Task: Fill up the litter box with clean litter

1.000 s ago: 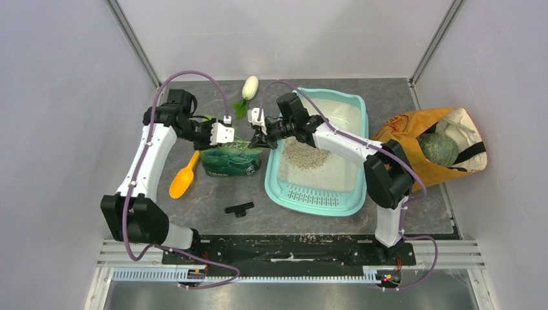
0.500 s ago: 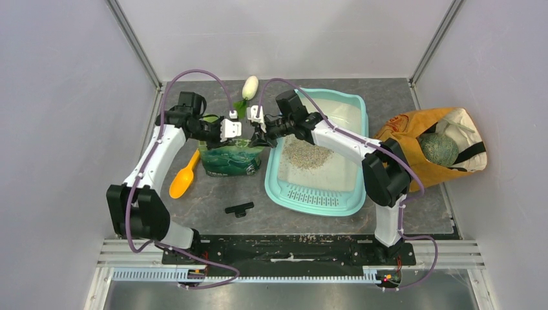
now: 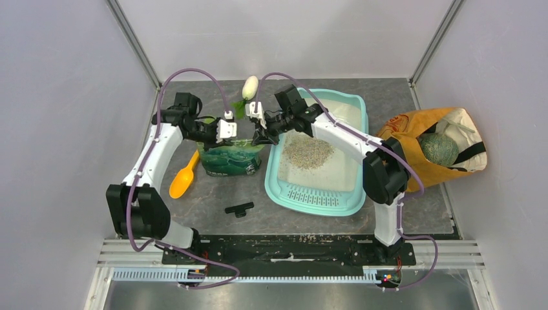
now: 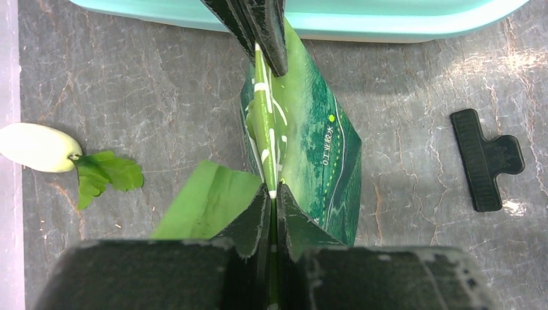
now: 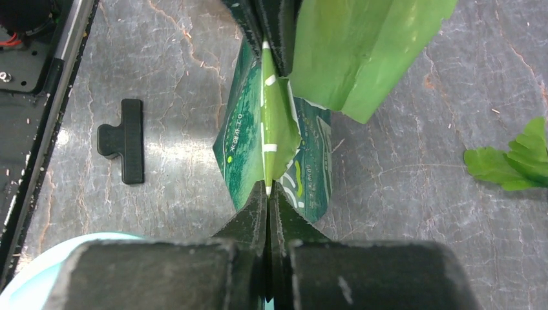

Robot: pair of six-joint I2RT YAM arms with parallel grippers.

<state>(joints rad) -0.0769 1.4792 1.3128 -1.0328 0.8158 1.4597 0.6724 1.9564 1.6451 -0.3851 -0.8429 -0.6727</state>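
A grey stone-patterned table (image 3: 213, 219) sits inside pale walls, seen from above, with two white robot arms mounted at its near edge. The largest object is the litter box (image 3: 315, 196), a teal rectangular tray with a white basin. It lies right of centre with its slotted grille at the near end. To its right, at the table's edge, an orange cloth bag (image 3: 408, 131) lies open with a round green object (image 3: 439, 148) inside. Just left of the litter box, a green printed pouch (image 3: 231, 160) stands upright on the table. Both arms reach in to meet above it. The left gripper (image 4: 271, 194) is pinched tight on one end of the pouch's flattened top seam. The right gripper (image 5: 267, 192) is pinched tight on the other end, so the seam stretches between them. The litter (image 3: 308, 152), beige-grey granules, forms a loose pile inside the basin towards its left-middle, with bare white floor around it. An orange plastic scoop (image 3: 183, 175) lies on the table left of the pouch. A white radish-shaped toy (image 3: 250, 86) with green leaves lies at the far side, beyond the grippers. A small black clip (image 3: 240, 208) lies nearer the arm bases, in front of the pouch.
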